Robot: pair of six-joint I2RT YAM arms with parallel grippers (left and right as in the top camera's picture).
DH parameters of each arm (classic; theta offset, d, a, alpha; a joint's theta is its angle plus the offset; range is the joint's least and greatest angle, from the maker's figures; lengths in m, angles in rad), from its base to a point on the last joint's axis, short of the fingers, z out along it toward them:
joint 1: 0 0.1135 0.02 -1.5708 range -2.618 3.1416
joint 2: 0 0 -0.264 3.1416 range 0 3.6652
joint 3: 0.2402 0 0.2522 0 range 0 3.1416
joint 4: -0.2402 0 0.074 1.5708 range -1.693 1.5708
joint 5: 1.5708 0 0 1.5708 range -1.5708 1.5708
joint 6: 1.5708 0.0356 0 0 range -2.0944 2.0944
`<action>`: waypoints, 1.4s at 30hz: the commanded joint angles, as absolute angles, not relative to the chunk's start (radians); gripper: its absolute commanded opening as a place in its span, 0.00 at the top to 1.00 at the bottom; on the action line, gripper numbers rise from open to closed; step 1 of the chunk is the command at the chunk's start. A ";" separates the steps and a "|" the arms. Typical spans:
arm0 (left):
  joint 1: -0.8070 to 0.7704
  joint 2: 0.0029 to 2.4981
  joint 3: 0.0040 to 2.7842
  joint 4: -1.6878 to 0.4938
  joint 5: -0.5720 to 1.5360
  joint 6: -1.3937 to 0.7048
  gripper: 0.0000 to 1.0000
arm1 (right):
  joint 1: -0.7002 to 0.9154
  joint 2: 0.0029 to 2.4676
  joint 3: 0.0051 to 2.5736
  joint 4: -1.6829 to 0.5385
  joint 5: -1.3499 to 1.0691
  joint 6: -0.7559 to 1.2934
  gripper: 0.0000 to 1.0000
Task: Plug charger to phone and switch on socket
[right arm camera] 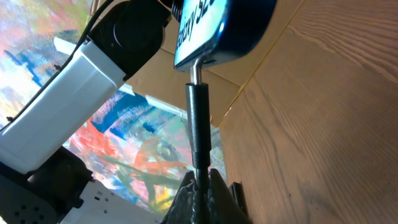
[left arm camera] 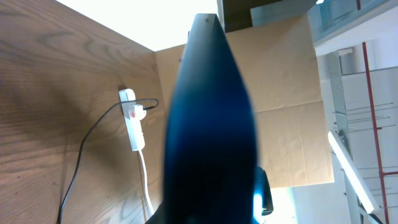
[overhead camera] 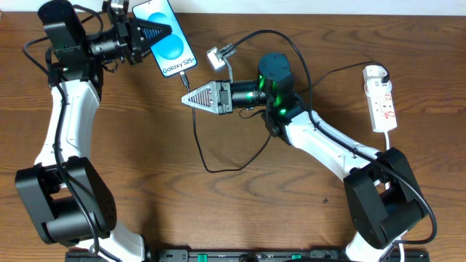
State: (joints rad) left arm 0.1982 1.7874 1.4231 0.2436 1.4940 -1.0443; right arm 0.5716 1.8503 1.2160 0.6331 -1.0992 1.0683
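The phone [overhead camera: 173, 44], blue screen reading "Galaxy S25+", is held at the table's back left with my left gripper [overhead camera: 167, 31] shut on it. In the left wrist view the phone [left arm camera: 211, 124] is a dark edge-on shape hiding the fingers. My right gripper [overhead camera: 186, 98] is shut on the charger [overhead camera: 198, 138] just below the phone. In the right wrist view the charger's black plug [right arm camera: 199, 124] rises from my shut right gripper [right arm camera: 200, 179], and its metal tip [right arm camera: 196, 70] meets the phone's bottom edge [right arm camera: 224, 31]. The white socket [overhead camera: 382, 98] lies at the far right.
The black cable loops across the table centre [overhead camera: 215, 169] and arcs back right to the socket's top [overhead camera: 375, 73]. The socket's white cord [overhead camera: 389, 138] trails toward my right arm's base. Cardboard [left arm camera: 286, 93] stands at the table's left and right ends.
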 commanded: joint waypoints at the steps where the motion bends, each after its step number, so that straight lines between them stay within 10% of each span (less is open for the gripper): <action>1: 0.193 1.767 1.422 0.252 1.526 -1.041 0.93 | 0.571 1.853 1.215 0.636 -1.075 1.058 0.99; 42: 0.161 1.767 1.422 0.252 1.545 -1.030 0.93 | 0.522 1.853 1.216 0.701 -0.981 1.005 0.99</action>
State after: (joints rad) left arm 0.1734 1.7874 1.4231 0.2451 1.4635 -1.0439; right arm 0.5423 1.8503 1.2068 0.6865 -1.0657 1.0260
